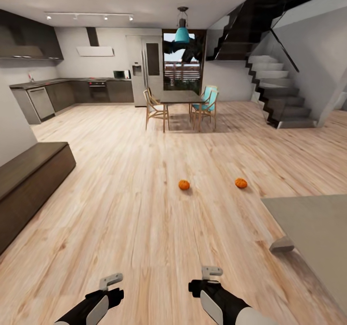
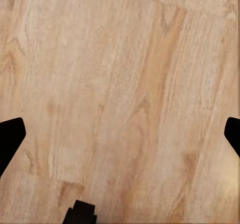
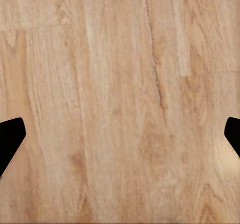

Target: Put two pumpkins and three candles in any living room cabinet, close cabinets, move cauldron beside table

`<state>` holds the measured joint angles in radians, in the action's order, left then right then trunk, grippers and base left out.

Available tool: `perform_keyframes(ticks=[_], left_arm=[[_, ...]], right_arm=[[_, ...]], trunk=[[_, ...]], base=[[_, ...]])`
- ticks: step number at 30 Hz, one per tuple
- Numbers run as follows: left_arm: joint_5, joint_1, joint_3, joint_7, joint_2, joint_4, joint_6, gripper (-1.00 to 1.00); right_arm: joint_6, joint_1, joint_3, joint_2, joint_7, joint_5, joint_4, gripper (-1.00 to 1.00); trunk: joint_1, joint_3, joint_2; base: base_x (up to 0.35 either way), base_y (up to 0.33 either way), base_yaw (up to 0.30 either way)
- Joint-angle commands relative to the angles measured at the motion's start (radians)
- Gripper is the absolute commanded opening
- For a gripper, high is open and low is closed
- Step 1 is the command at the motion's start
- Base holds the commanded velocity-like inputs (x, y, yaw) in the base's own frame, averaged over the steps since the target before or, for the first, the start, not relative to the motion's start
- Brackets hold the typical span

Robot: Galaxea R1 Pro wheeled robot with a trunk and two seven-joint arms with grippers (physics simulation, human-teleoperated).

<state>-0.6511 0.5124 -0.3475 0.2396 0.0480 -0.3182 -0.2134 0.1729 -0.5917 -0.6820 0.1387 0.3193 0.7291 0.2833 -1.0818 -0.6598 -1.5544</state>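
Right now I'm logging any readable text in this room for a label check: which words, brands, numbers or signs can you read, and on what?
None can be read.
Fridge, oven and microwave: too far off and blurred to show any brand or digits.
Pumpkins, cabinet and floor planks: no markings.

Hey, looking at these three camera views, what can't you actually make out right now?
- Cabinet, head view: the picture's left edge cuts it off, and no drawer fronts can be made out.
- Table, head view: the right edge cuts it off; its far side is unseen.
- Pumpkins, head view: too small to see stems.
- Left hand and right hand, wrist views: fingertips clipped by the edges, bare floor between them.
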Motion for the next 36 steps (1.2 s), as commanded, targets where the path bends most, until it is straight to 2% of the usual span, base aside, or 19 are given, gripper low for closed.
perform_keyframes(ticks=[1, 26, 36], left_arm=[[-0.009, 0.0, -0.008, 0.008, 0.001, -0.003, -0.004, 1.0], [-0.009, 0.0, -0.008, 0.008, 0.001, -0.002, -0.004, 1.0], [-0.009, 0.0, -0.008, 0.008, 0.001, -0.002, -0.004, 1.0]], right_arm=[[0.005, -0.001, -0.008, -0.001, 0.007, 0.006, 0.002, 1.0], [-0.023, 0.0, -0.008, -0.004, 0.007, 0.007, 0.002, 1.0], [-0.023, 0.0, -0.008, -0.004, 0.007, 0.007, 0.002, 1.0]], trunk=[[-0.001, -0.001, 0.0], [-0.001, -0.001, 0.0], [-0.001, -0.001, 0.0]], base=[[0.333, 0.0, 0.0], [0.333, 0.0, 0.0], [0.333, 0.0, 0.182]])
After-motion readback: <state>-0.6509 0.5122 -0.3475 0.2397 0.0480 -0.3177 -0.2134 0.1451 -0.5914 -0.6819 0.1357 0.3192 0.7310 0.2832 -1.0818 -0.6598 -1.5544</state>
